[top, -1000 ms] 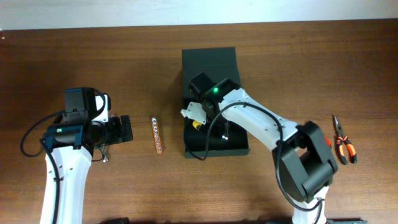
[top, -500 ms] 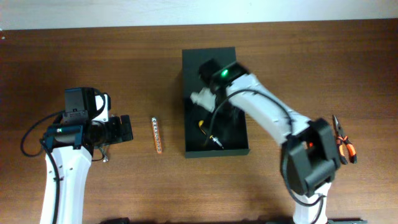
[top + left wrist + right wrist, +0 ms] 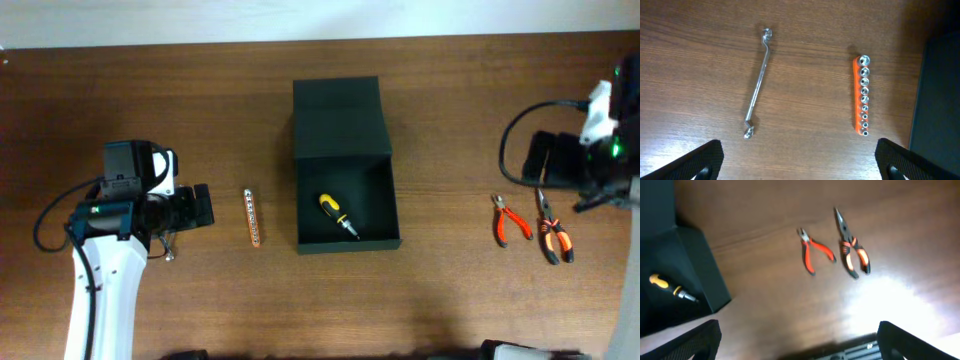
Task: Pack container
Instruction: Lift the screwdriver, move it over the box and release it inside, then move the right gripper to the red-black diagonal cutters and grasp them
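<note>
The container (image 3: 340, 110) is a dark green box in the middle of the table, with its flap lid folded back on the far side. A yellow-and-black screwdriver (image 3: 338, 216) lies inside it and also shows in the right wrist view (image 3: 672, 289). My right gripper (image 3: 800, 345) is open and empty, held high at the table's right edge (image 3: 545, 160), above and beyond two pairs of pliers. My left gripper (image 3: 800, 165) is open and empty too, hovering left of the container (image 3: 200, 205) over a wrench and a socket rail.
Red-handled pliers (image 3: 510, 220) and orange-and-black needle-nose pliers (image 3: 550, 228) lie right of the container. An orange socket rail (image 3: 863, 95) lies just left of it, and a silver wrench (image 3: 757, 82) further left. The container's dark wall (image 3: 940, 100) fills the left wrist view's right side.
My right gripper opened over the container, left the screwdriver inside, and swung away to the far right edge. The left arm has not moved.
</note>
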Motion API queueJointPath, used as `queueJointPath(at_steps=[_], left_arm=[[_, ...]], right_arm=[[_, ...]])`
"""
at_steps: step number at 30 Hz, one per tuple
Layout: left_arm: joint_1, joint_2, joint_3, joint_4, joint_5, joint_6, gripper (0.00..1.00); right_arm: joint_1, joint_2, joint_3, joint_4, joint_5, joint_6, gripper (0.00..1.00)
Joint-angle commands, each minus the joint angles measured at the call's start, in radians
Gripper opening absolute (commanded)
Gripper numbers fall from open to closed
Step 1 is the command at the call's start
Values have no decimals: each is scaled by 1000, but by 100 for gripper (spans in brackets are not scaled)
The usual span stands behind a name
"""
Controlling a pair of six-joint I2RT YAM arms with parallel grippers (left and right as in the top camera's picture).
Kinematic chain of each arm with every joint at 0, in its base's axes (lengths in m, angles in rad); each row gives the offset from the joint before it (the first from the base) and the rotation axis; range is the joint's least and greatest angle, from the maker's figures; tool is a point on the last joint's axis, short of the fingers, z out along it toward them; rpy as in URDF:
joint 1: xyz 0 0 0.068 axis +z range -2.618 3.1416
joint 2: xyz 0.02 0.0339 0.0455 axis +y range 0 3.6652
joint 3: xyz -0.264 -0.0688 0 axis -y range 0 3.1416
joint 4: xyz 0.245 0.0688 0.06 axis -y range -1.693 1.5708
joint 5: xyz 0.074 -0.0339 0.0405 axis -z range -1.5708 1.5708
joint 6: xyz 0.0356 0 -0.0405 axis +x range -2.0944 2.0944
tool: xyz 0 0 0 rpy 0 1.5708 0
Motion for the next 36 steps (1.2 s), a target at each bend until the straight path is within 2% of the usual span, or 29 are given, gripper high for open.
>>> queueJointPath(at_steps=[1, 5, 9, 19, 36], left_arm=[[5, 0, 15, 4, 8, -10, 99], [5, 0, 15, 4, 8, -10, 99], [5, 0, 15, 4, 8, -10, 99], [5, 0, 15, 3, 9, -10, 99], [5, 0, 15, 3, 38, -10, 99]], right_arm=[[-20, -163, -253, 18, -27, 4, 99], [-20, -230, -594, 288, -27, 4, 99], [-20, -139, -754, 480, -14, 25, 99], [-20, 207, -771, 641, 37, 76, 99], [-20, 433, -772, 790, 23, 75, 99]])
